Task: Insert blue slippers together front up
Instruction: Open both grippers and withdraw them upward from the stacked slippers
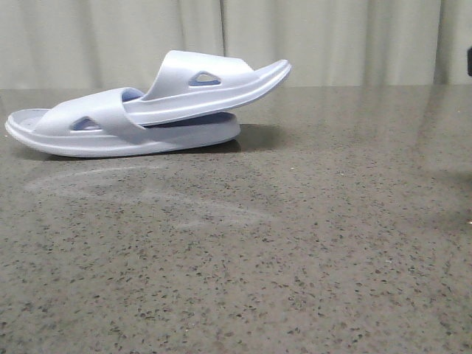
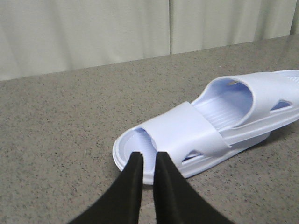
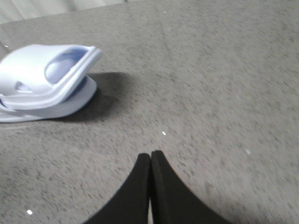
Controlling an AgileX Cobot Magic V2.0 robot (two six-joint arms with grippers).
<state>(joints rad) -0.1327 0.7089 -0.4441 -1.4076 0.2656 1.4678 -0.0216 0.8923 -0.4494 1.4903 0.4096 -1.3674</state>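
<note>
The two blue slippers lie nested at the back left of the table. The lower slipper (image 1: 103,118) lies flat. The upper slipper (image 1: 214,81) is tucked under the lower one's strap and tilts up to the right, its end off the table. Both also show in the left wrist view, lower (image 2: 187,126) and upper (image 2: 264,91), and in the right wrist view, upper (image 3: 28,65) and lower (image 3: 70,106). My left gripper (image 2: 148,154) is open by a narrow gap and empty, its tips before the lower slipper's end rim. My right gripper (image 3: 150,153) is shut and empty, over bare table apart from the slippers. Neither gripper shows in the front view.
The table (image 1: 295,243) is a dark speckled stone top. A pale curtain (image 1: 354,37) hangs behind its far edge. A small dark thing (image 1: 469,63) shows at the right edge of the front view.
</note>
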